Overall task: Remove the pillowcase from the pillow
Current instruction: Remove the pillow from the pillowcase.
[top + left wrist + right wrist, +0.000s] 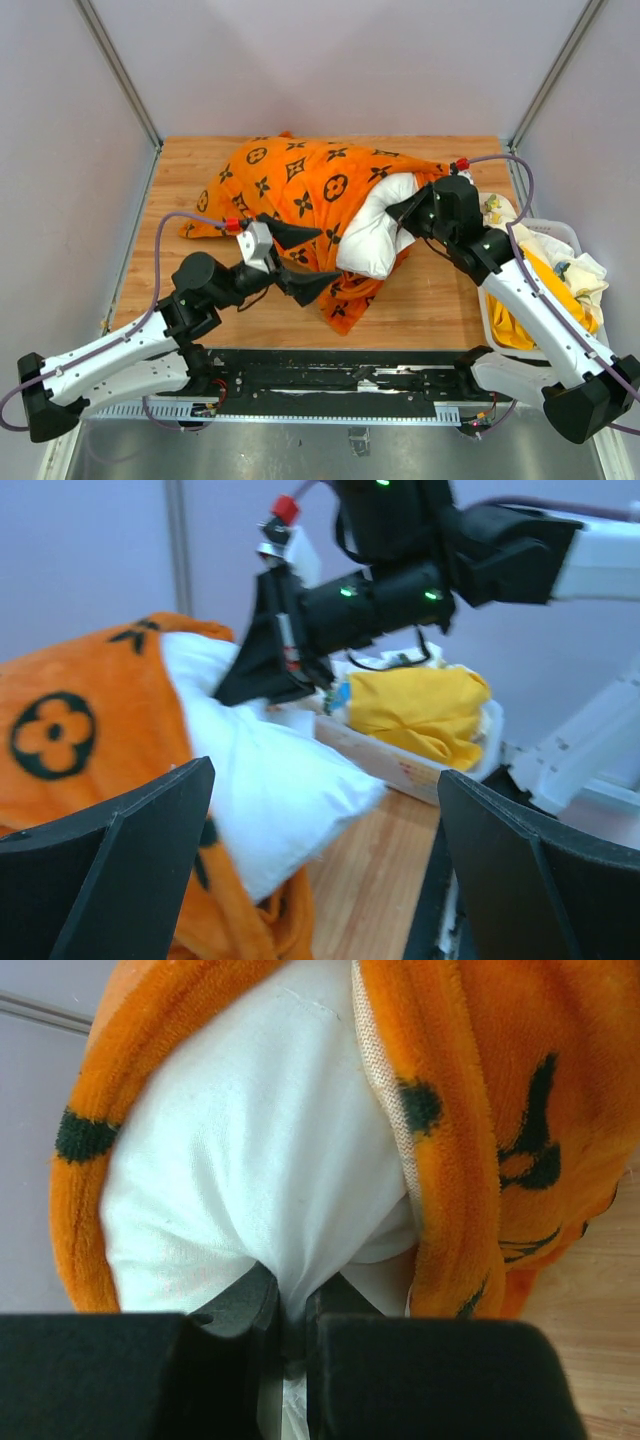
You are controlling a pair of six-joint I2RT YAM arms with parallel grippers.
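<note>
The orange pillowcase with black motifs lies bunched across the back middle of the table. Out of its open right end bulges the white pillow. My right gripper is shut on a pinch of the pillow's white cloth; in the right wrist view the right gripper squeezes the pillow, with the pillowcase wrapped around it. My left gripper stands open over the pillowcase's near edge, nothing between its fingers. The left wrist view shows the left gripper facing the pillow and pillowcase.
A white bin holding yellow and pale cloths stands at the table's right edge, beside the right arm; the yellow cloth also shows in the left wrist view. Bare wooden table lies in front of the pillow. Walls close in on three sides.
</note>
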